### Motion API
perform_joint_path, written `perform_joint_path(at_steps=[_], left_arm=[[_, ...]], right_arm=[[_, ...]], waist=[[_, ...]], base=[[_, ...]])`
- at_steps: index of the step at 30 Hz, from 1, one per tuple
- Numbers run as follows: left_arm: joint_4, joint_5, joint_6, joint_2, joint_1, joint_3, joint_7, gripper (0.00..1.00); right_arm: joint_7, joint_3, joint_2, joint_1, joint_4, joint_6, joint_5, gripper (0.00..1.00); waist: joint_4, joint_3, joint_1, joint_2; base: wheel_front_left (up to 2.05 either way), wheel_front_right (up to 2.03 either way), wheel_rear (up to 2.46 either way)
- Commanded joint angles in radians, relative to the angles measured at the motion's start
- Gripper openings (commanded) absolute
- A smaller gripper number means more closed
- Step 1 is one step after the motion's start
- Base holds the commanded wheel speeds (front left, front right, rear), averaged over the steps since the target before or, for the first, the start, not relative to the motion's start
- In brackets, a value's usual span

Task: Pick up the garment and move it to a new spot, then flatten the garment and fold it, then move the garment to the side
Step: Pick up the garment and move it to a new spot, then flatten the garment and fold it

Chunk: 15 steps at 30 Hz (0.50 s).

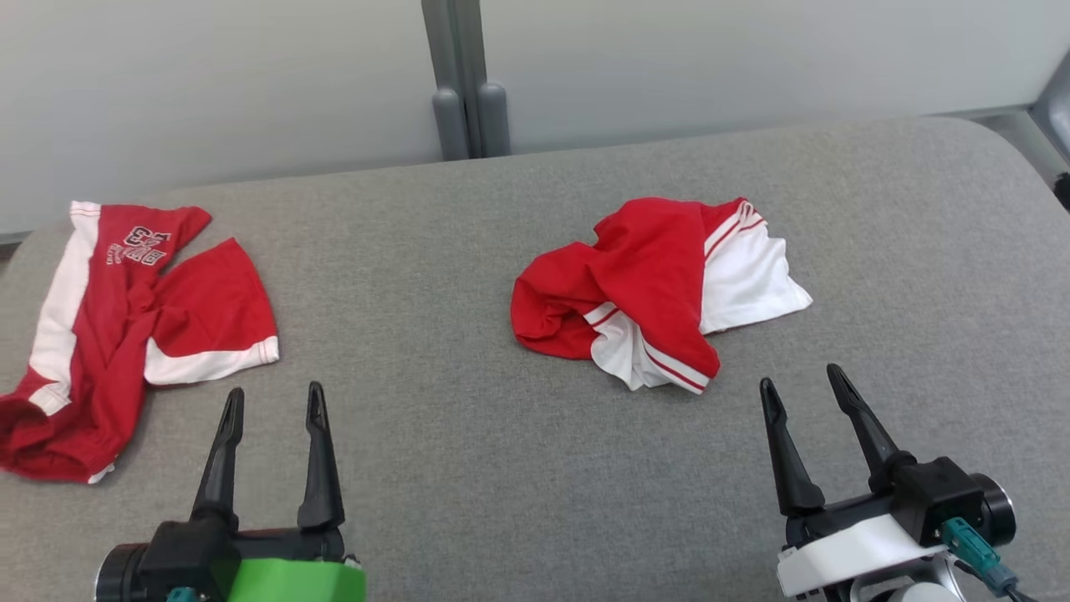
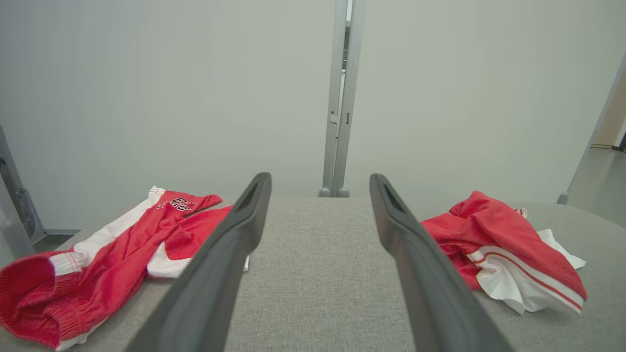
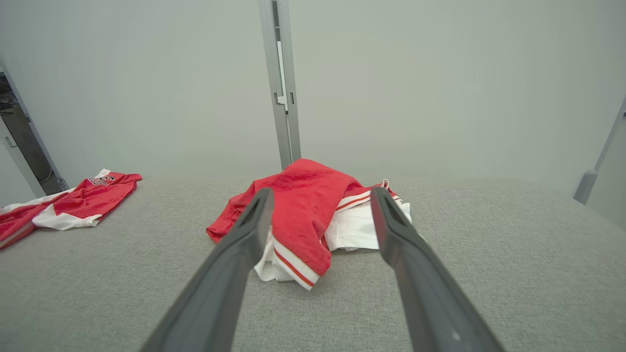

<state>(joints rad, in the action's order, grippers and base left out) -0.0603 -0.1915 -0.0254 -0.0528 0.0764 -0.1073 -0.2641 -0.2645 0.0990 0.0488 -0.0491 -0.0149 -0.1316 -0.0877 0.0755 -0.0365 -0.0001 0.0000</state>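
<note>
Jaws parted on left gripper (image 1: 276, 390), just beside the spread garment (image 1: 125, 326). Same on right gripper (image 1: 800, 376), near the crumpled garment (image 1: 644, 276). Neither touches cloth.

Left claw (image 1: 276, 390) and right claw (image 1: 799, 375) both hover spread wide open, pointing forward

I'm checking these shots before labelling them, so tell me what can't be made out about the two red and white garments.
Lettering on the left garment: too small and creased to read, head view.
Left garment's near end: cut off by the head view's left edge.
Crumpled garment: its own folds hide its shape and underside, all views.
Its near edge: partly behind the fingers of the right hand, right wrist view.
</note>
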Motion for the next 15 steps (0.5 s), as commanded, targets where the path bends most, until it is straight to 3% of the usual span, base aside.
perform_joint_path(at_steps=[1,15], left_arm=[[-0.014,0.02,0.012,0.001,0.031,0.002,0.0,1.0],[-0.006,0.009,0.006,0.002,0.104,-0.061,0.0,1.0]], right_arm=[[0.0,-0.004,0.003,-0.026,0.001,0.002,-0.006,1.0],[0.0,-0.025,0.003,-0.038,-0.023,0.002,-0.008,1.0]], waist=[[-0.051,0.06,0.0001,0.0],[-0.038,0.077,0.0001,0.0]], base=[[0.0,0.0,0.0],[0.0,0.0,0.0]])
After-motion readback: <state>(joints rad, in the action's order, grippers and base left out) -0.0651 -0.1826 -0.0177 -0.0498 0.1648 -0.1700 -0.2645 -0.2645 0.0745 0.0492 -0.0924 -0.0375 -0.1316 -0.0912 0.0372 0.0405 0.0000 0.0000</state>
